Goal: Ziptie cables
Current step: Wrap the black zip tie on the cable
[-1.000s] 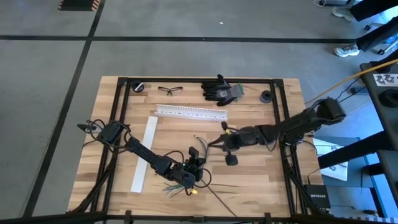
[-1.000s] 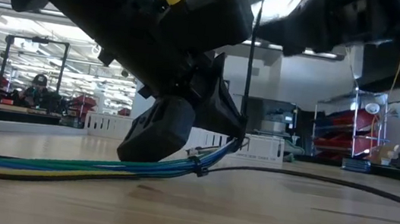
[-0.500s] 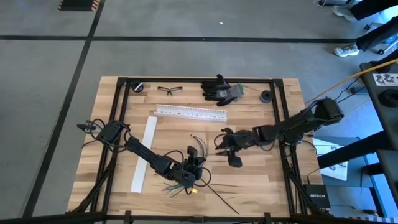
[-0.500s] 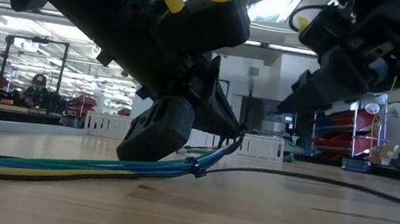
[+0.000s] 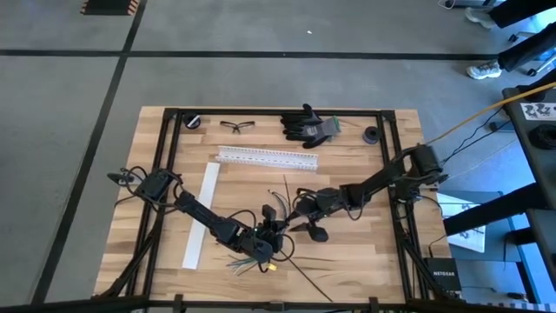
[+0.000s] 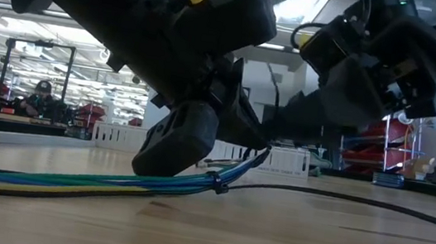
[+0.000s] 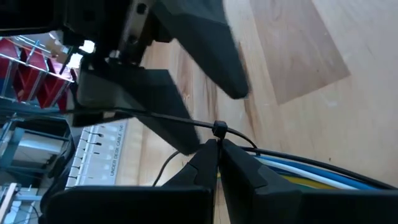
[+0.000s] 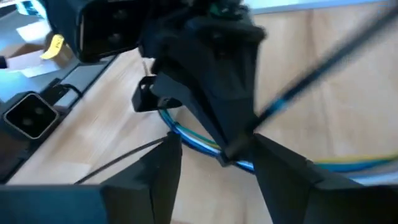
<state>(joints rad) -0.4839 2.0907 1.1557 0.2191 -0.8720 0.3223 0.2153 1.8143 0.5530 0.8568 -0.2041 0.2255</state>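
The cables (image 6: 69, 177) are a bundle of blue, green, yellow and black wires lying along the wood near the table's front edge, also seen in the high view (image 5: 248, 256). A black zip tie (image 6: 215, 180) rings them, and its thin tail (image 5: 287, 191) stands free. My left gripper (image 7: 214, 148) is shut at the bundle's raised end (image 5: 271, 233). My right gripper (image 8: 214, 152) stands open just right of it (image 5: 300, 217). Its fingers are on either side of the left fingertips and the tied spot, touching nothing that I can see. My left gripper pinches the bundle's end beside the zip tie's head (image 7: 219, 129) between its two fingertips. The fingers slant down from the table's left. The held end (image 6: 257, 153) is raised off the wood, and the rest of the bundle lies on the table.
At the table's far side lie a white slotted rail (image 5: 268, 157), black gloves (image 5: 308, 126) and safety glasses (image 5: 237, 126). A flat white strip (image 5: 201, 215) lies beneath the left arm. A loose black wire (image 6: 375, 204) trails toward the right. Black frame rails (image 5: 165, 174) run along both table sides.
My right gripper has sunk toward the table and moved left toward the bundle, rolling as it came. It has opened and let go of the zip tie's tail, which stood taut and upright a second ago and now curves slack. My left gripper has kept its hold.
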